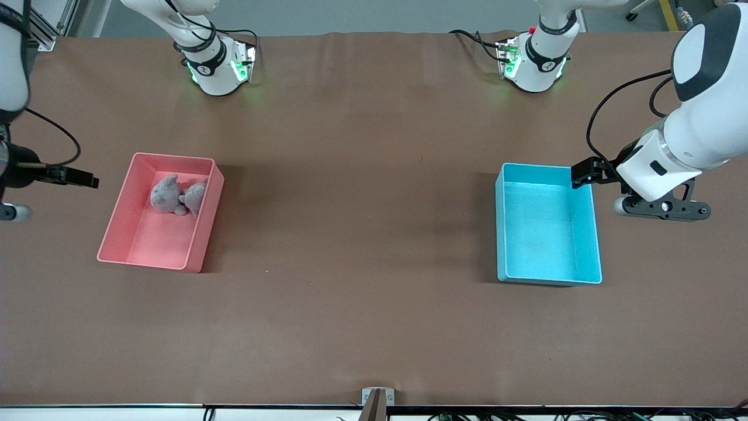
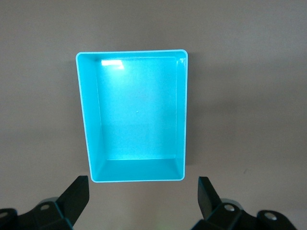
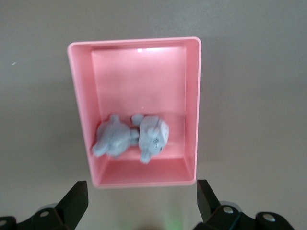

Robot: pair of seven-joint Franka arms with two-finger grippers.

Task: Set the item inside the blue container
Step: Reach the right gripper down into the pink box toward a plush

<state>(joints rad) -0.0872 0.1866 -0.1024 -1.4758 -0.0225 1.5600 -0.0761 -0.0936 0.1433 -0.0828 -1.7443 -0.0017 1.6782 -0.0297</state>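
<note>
The blue container (image 1: 543, 228) (image 2: 136, 110) stands empty toward the left arm's end of the table. A grey plush toy (image 1: 175, 196) (image 3: 132, 136) lies in the pink bin (image 1: 117, 204) (image 3: 134, 40) toward the right arm's end, in the part of the bin farther from the front camera. My left gripper (image 1: 584, 174) (image 2: 142, 191) hovers open beside the blue container's outer wall, holding nothing. My right gripper (image 1: 85, 177) (image 3: 141, 191) hovers open beside the pink bin's outer wall, also with nothing between its fingers.
Brown cover spans the table (image 1: 362, 234) between the two bins. Both arm bases (image 1: 219, 67) (image 1: 534, 64) stand along the edge farthest from the front camera. A small metal bracket (image 1: 377, 399) sits at the nearest edge.
</note>
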